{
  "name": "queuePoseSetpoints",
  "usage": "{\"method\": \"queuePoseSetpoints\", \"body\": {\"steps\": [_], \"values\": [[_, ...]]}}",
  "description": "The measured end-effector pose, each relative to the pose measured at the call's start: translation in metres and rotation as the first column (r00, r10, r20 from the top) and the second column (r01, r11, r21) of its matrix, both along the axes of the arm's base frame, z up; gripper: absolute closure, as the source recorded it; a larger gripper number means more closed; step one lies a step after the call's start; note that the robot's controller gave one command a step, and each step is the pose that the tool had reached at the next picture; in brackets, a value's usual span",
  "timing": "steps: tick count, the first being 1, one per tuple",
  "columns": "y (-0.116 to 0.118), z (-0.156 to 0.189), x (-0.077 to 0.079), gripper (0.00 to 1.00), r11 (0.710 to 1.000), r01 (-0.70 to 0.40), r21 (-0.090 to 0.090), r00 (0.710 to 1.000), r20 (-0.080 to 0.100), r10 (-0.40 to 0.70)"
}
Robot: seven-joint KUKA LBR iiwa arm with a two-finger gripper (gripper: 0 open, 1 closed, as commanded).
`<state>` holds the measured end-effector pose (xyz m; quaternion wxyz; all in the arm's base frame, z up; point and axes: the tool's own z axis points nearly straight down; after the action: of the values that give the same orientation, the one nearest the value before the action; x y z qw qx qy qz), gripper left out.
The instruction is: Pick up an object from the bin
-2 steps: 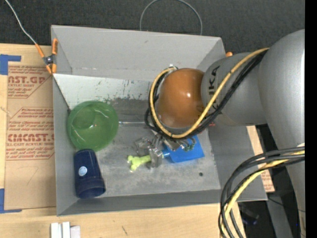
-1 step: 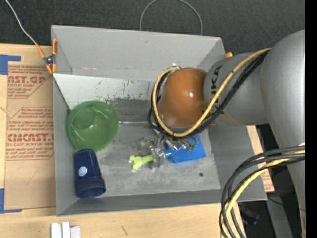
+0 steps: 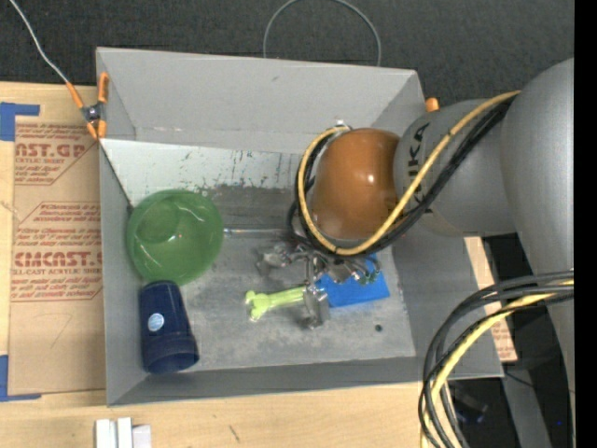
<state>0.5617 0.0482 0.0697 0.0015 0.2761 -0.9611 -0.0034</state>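
Observation:
My gripper [image 3: 293, 284] hangs low in the middle-right of the bin, under the arm's orange dome. It looks open: one metal fingertip [image 3: 270, 256] shows toward the back left, the other [image 3: 313, 312] toward the front. A small lime-green plastic tool [image 3: 276, 299] lies flat on the floor, its right end touching or just beside the front fingertip. I see nothing held between the fingers. A flat blue block [image 3: 358, 290] lies right of the gripper, partly hidden by it.
A translucent green bowl [image 3: 174, 236] sits at the left of the bin. A dark blue cup [image 3: 166, 327] lies on its side in the front left corner. The arm and its cables cover the bin's right rear part.

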Motion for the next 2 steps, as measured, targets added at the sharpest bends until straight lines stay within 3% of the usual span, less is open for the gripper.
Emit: {"method": "queuePoseSetpoints", "body": {"steps": [1, 2], "values": [[0.0002, 0.0001, 0.0000, 1.00, 1.000, 0.002, 0.001, 1.000, 0.000, -0.002], [0.0001, 0.0000, 0.0000, 1.00, 1.000, 0.002, 0.001, 1.000, 0.000, -0.002]]}}
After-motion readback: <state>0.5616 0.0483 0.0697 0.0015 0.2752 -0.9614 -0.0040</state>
